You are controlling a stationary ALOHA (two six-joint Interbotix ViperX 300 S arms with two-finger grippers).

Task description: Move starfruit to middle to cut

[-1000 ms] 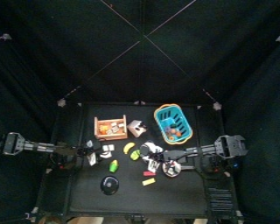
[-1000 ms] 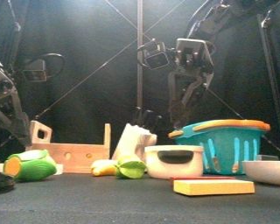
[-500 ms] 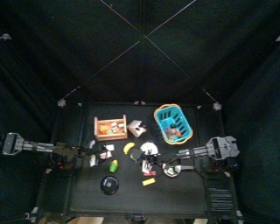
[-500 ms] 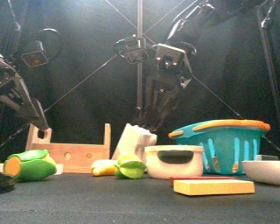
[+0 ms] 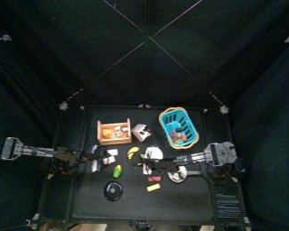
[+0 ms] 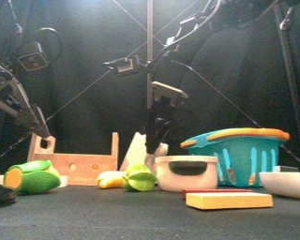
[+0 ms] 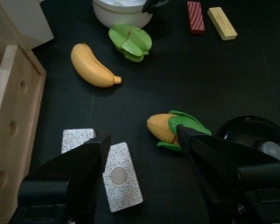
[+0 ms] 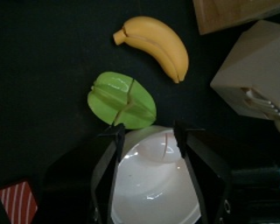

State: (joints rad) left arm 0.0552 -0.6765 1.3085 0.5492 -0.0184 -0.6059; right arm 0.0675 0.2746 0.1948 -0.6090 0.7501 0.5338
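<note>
The right pincer hangs wide open, empty, near the starfruit; it should probably descend, straddling the ridges, banana at twelve o'clock.

Dim overall: black curtains and the black table swallow most light. In the front view, hazy light falls from above and behind. The blue basket and the yellow block are well lit. In the top view the objects are tiny, with detail lost. Both wrist views are evenly lit; the white bowl is nearly washed out. The jaws at the bottom edges are soft.
</note>
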